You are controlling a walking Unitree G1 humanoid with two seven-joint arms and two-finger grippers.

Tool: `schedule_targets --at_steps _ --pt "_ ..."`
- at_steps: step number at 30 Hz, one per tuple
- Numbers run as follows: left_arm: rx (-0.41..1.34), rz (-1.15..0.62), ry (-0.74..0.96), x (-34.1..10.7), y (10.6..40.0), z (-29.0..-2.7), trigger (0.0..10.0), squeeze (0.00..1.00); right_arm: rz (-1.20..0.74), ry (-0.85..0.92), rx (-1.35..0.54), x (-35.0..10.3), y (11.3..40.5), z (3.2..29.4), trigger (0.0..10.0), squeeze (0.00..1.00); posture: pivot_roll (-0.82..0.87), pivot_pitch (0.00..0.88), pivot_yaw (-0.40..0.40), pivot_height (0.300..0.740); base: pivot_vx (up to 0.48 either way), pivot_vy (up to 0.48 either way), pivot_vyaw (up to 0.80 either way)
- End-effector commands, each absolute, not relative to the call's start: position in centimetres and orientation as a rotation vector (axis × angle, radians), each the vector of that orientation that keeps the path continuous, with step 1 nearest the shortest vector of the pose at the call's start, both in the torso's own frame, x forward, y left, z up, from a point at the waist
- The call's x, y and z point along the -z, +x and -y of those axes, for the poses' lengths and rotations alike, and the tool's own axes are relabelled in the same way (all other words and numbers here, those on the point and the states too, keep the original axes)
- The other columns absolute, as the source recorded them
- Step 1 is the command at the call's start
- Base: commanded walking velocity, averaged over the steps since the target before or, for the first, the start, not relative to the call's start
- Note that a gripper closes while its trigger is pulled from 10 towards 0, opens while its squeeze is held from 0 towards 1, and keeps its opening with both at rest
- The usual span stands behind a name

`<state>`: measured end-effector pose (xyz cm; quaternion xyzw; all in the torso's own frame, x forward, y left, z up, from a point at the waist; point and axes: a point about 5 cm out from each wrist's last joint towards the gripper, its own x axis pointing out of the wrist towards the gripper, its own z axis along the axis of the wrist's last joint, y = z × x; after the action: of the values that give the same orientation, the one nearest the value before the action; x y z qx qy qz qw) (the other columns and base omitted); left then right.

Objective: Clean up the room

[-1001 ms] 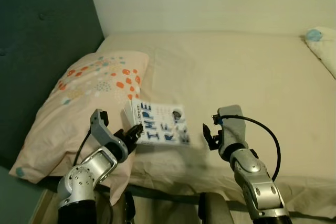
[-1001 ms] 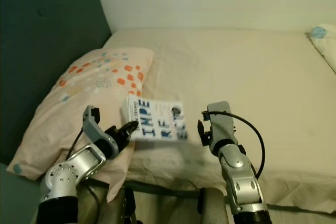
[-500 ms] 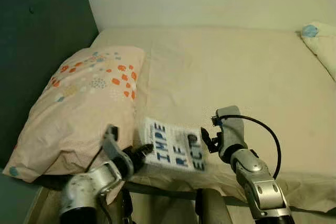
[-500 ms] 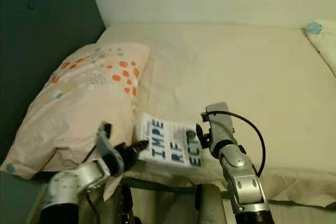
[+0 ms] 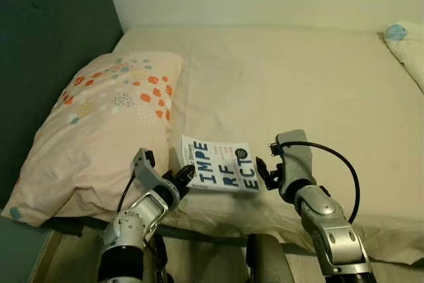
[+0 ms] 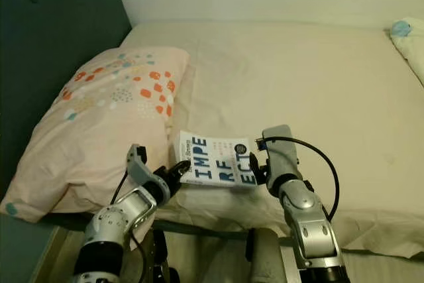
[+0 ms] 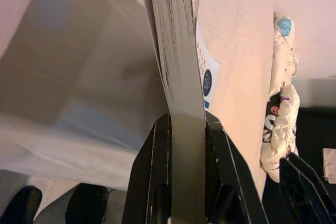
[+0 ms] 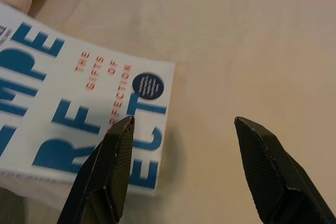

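A white book (image 5: pixel 222 165) with big blue letters hangs just above the near edge of the cream bed (image 5: pixel 311 91). My left gripper (image 5: pixel 186 175) is shut on its top edge, and in the left wrist view the page block (image 7: pixel 181 93) sits clamped between the black fingers (image 7: pixel 157 177). My right gripper (image 5: pixel 262 167) is open at the book's right edge, and in the right wrist view one finger (image 8: pixel 113 166) lies over the cover (image 8: pixel 63 108) while the other hangs above bare sheet.
A pink pillow (image 5: pixel 99 124) with orange and teal spots lies at the bed's left, against a dark teal headboard (image 5: pixel 46 44). A bundle of pale cloth (image 5: pixel 405 44) sits at the far right. The bed's front edge runs below the arms.
The book has been lowered towards the bed and drawn towards the near edge, still in my left gripper. My right gripper has stayed open near its right edge. The camera has shifted slightly.
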<state>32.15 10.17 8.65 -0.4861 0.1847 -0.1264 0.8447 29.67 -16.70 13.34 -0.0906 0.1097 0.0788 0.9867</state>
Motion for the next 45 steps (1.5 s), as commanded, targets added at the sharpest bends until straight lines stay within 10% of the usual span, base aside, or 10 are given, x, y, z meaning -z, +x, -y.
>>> schedule_targets --at_steps 1,16,31,32,34,35,37,38,40,45 --pt "0.253 -0.398 -0.996 -7.8 32.0 -10.2 10.0 0.0 -0.236 -0.18 -0.201 -13.0 29.1 16.2 10.0 0.0 -0.1 0.292 0.013 0.603 0.0 0.0 0.0" --pt "0.418 -0.476 -0.84 -6.4 31.2 -8.7 10.0 0.0 -0.702 -0.221 -0.718 -9.7 22.1 15.7 10.0 0.0 -0.11 0.284 0.015 0.603 0.0 0.0 0.0" --pt "0.469 -0.503 -0.82 -5.6 30.7 -7.5 10.0 0.0 -0.72 -0.305 -0.834 -11.9 20.7 16.6 10.0 0.0 -0.12 0.289 0.023 0.603 0.0 0.0 0.0" --pt "0.472 -0.504 -0.826 -5.6 30.7 -7.4 10.0 0.36 -0.727 -0.305 -0.838 -11.9 20.7 16.5 10.0 0.0 -0.12 0.29 0.02 0.603 0.0 0.0 0.0" --pt "0.472 -0.504 -0.826 -5.6 30.7 -7.4 10.0 0.36 -0.727 -0.305 -0.838 -11.9 20.7 16.5 10.0 0.0 -0.12 0.29 0.02 0.603 0.0 0.0 0.0" --pt "0.474 -0.506 -0.824 -5.5 30.6 -7.3 10.0 1.0 -0.732 -0.306 -0.842 -11.9 20.6 16.5 10.0 0.0 -0.12 0.29 0.019 0.603 0.0 0.0 0.0" --pt "0.476 -0.509 -0.818 -5.5 30.6 -7.2 10.0 1.0 -0.741 -0.323 -0.85 -11.8 20.5 16.5 10.0 0.0 -0.11 0.289 0.02 0.603 0.0 0.0 0.0" --pt "0.475 -0.511 -0.818 -5.5 30.6 -7.1 10.0 0.43 -0.747 -0.329 -0.857 -11.8 20.4 16.5 10.0 0.0 -0.11 0.29 0.02 0.603 0.0 0.0 0.0" --pt "0.473 -0.51 -0.814 -5.6 30.6 -7.0 10.0 0.0 -0.751 -0.333 -0.864 -11.7 20.3 16.5 10.0 0.0 -0.11 0.289 0.02 0.603 0.0 0.0 0.0" --pt "0.469 -0.501 -0.797 -5.6 30.6 -7.1 10.0 0.0 -0.749 -0.332 -0.867 -11.6 20.3 16.4 10.0 0.0 -0.11 0.287 0.023 0.603 0.0 0.0 0.0"
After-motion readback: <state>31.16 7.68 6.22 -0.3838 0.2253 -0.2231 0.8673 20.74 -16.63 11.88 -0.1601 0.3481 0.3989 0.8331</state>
